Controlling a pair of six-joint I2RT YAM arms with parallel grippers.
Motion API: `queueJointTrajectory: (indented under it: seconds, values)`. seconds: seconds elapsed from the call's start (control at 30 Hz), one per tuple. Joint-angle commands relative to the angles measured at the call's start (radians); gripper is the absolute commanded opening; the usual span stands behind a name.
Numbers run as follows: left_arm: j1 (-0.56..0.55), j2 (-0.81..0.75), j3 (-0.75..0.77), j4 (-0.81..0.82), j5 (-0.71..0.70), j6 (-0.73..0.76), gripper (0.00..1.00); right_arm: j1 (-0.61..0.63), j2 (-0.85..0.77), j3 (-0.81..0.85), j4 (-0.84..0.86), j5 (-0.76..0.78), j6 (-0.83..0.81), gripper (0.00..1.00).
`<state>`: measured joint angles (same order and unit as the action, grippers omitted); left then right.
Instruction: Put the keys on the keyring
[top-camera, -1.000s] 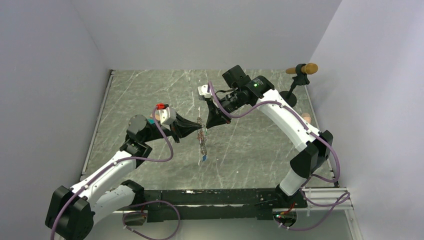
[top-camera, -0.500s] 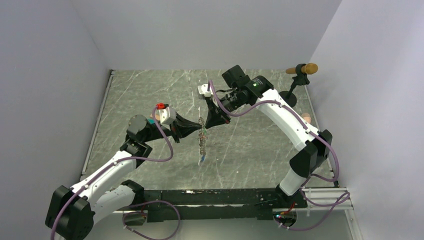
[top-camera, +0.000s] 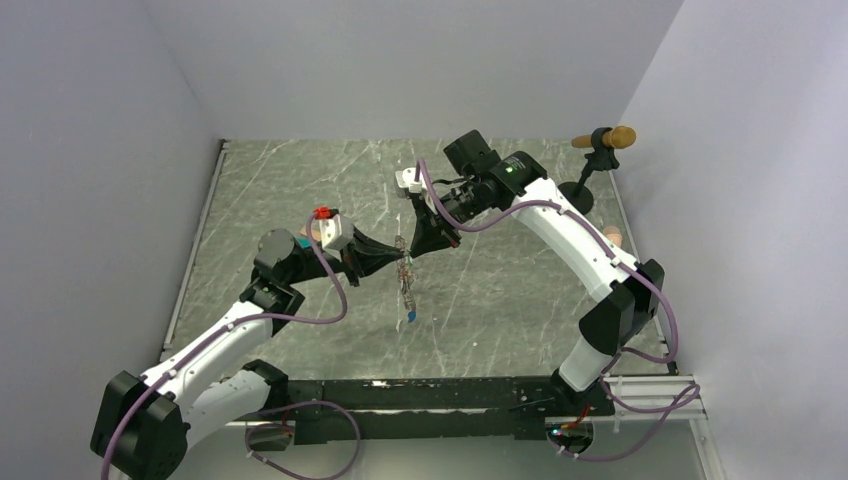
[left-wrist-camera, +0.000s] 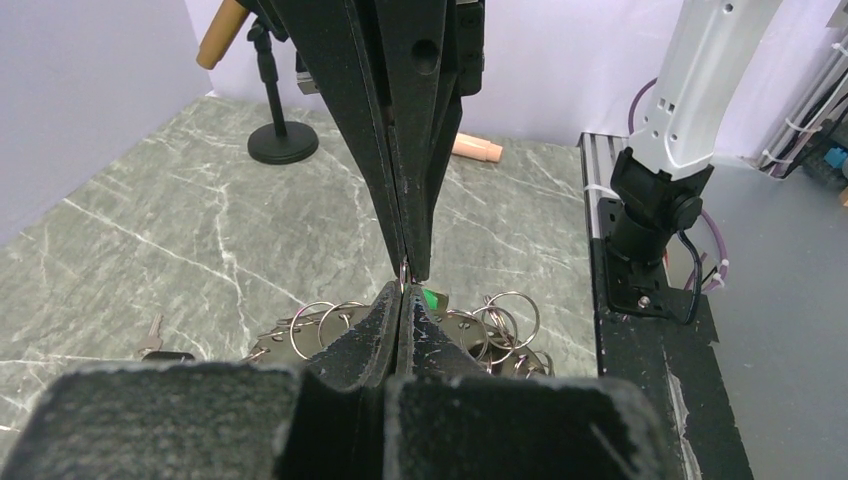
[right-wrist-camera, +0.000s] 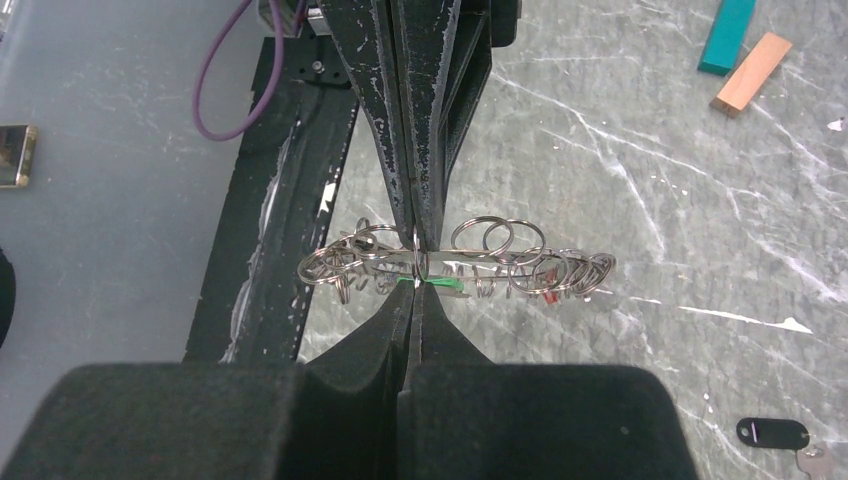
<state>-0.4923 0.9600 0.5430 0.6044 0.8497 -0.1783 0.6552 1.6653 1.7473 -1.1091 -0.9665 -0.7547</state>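
- Table (top-camera: 300, 190): grey marble, both arms reaching over its middle and meeting in the air.
- Left gripper (top-camera: 393, 262) and right gripper (top-camera: 415, 248): both pinching fully closed, nose to nose.
- Keyring (right-wrist-camera: 500, 262): hanging between them, clear of the table, the left jaws clamping its wire.
- Green key (right-wrist-camera: 436, 284): sitting right at the right gripper's tips. Whether they are nipping its tag or the ring wire, I cannot tell.
- Blue key (top-camera: 408, 318): seemingly dangling at the bundle's low end.
- Step, as I judge it: threading the green key. The next move calls for working it along the split coil without loosening the left's hold.
- Hard to see: the fingers are hiding the join itself, and the small overlapping rings are blurring together.
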Motion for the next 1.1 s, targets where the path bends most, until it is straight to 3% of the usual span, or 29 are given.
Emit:
queueJointTrajectory:
  seconds: [0.0, 1.07]
  values:
    - [-0.007, -0.006, 0.046, -0.023, 0.020, 0.043, 0.00, 0.004, -0.005, 0.017, 0.058, -0.076, 0.011, 0.00]
    - [-0.013, 0.028, 0.133, -0.224, 0.057, 0.149, 0.00, 0.035, 0.017, 0.018, 0.049, -0.026, 0.000, 0.00]
